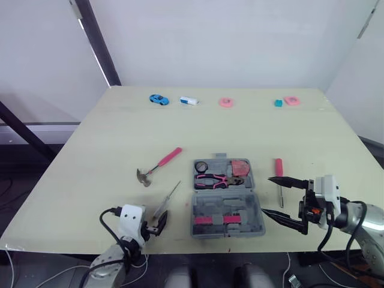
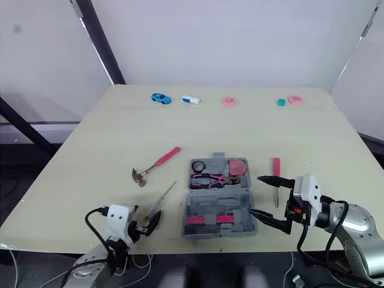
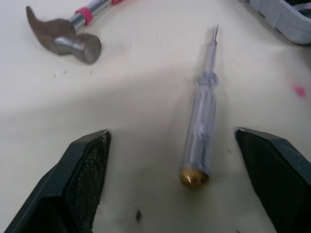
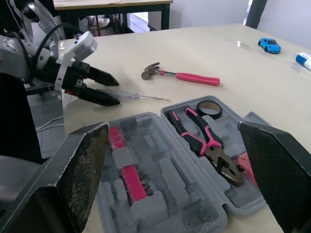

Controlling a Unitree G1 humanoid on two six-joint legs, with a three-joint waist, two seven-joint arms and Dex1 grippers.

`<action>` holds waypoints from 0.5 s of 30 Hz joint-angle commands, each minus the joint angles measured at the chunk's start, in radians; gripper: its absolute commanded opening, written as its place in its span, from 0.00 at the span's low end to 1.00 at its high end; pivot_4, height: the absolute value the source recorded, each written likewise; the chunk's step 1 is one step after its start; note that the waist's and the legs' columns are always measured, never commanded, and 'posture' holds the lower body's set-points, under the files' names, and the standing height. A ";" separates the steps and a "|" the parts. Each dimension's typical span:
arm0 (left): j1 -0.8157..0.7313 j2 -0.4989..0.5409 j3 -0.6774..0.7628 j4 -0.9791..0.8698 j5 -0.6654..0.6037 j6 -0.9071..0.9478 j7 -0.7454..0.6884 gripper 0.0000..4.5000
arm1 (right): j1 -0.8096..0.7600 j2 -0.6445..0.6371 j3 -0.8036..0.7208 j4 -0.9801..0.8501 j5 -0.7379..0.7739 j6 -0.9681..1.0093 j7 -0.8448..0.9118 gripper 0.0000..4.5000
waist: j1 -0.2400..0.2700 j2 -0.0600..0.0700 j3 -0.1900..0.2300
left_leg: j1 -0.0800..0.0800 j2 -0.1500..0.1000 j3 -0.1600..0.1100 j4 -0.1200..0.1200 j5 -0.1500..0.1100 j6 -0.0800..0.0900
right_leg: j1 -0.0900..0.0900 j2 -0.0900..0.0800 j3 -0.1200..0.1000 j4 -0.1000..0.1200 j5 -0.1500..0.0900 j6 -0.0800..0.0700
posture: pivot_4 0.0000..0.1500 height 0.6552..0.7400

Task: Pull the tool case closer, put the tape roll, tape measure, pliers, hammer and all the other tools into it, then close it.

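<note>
Setting: Pale table [image 1: 108,138] against white walls, with the work gathered at its near edge between the robot's two arms.
Tool case: grey tool case [image 1: 240,204] lying open and flat close to the robot, apparently already drawn within reach of both arms.
Packed: tape roll [image 1: 201,166], pliers [image 1: 217,179] and a red item that looks like the tape measure [image 1: 240,167] sit in the far half.
Left to pack: hammer [image 1: 159,165] lies left of the case; a clear-handled screwdriver [image 3: 201,131] lies between the two; a red-handled screwdriver [image 1: 279,174] lies just beside the case's right edge.
Left gripper: the left gripper [image 1: 161,222] has its fingers spread either side of the clear screwdriver's butt end without touching it, lined up along the shaft as if for a pick.
Right gripper: the right gripper [image 1: 266,194] is wide apart and empty, tips pointing at the case's right side. It may be there to steady the case or to reach the red-handled screwdriver; which one cannot be told.
Far edge: blue toy car [image 1: 158,99] and small oddments lie well apart from the work.
</note>
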 commanded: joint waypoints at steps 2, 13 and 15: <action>-0.069 0.042 -0.021 0.047 -0.009 0.008 -0.071 0.98 | -0.003 0.004 -0.004 -0.036 0.004 -0.010 -0.015 1.00 | 0.000 0.000 0.000 | 0.000 0.000 0.000 0.000 0.000 0.000 | 0.000 0.000 0.000 0.000 0.000 0.000 | 1.00 1.00; -0.111 0.076 -0.091 0.034 -0.005 0.050 -0.142 0.98 | 0.015 0.005 -0.004 -0.033 0.001 -0.029 -0.022 1.00 | 0.004 0.000 0.000 | 0.000 0.000 0.000 0.000 0.000 0.000 | 0.000 0.000 0.000 0.000 0.000 0.000 | 1.00 1.00; -0.124 0.065 -0.089 0.012 -0.009 0.086 -0.122 0.98 | 0.016 0.005 -0.003 -0.033 0.000 -0.030 -0.022 1.00 | 0.006 0.000 0.000 | 0.000 0.000 0.000 0.000 0.000 0.000 | 0.000 0.000 0.000 0.000 0.000 0.000 | 1.00 1.00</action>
